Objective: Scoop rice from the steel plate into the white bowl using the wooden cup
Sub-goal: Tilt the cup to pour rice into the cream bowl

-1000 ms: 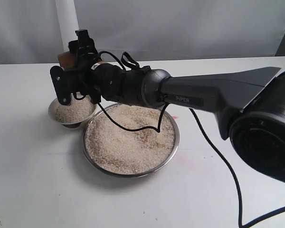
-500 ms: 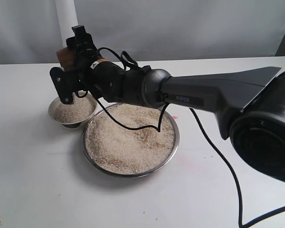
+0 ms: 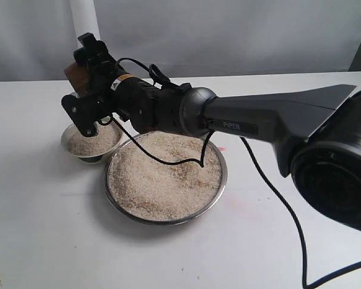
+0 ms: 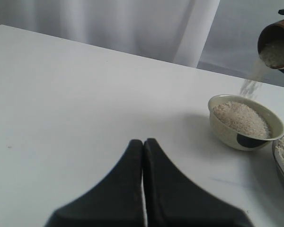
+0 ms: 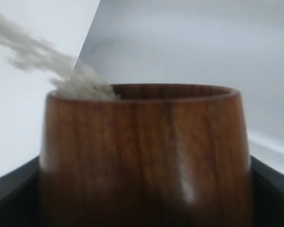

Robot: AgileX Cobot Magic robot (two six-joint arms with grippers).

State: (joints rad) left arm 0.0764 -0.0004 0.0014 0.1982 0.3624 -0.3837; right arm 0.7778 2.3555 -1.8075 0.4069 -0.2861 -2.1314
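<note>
As rice (image 4: 273, 53) pours, white table (image 4: 85, 94) (curtained)

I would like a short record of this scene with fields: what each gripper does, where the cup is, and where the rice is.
right gripper: shut on cup
cup: tilted, above bowl
left gripper: shut, holding nothing
rice: falling from cup into bowl; much more lies in plate
bowl: beside plate, already holds rice

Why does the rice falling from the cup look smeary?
Right wrist view: the rice spilling from the wooden cup is moving, close to the camera, so it smears; left wrist view: only a faint streak above the sharper white bowl.
</note>
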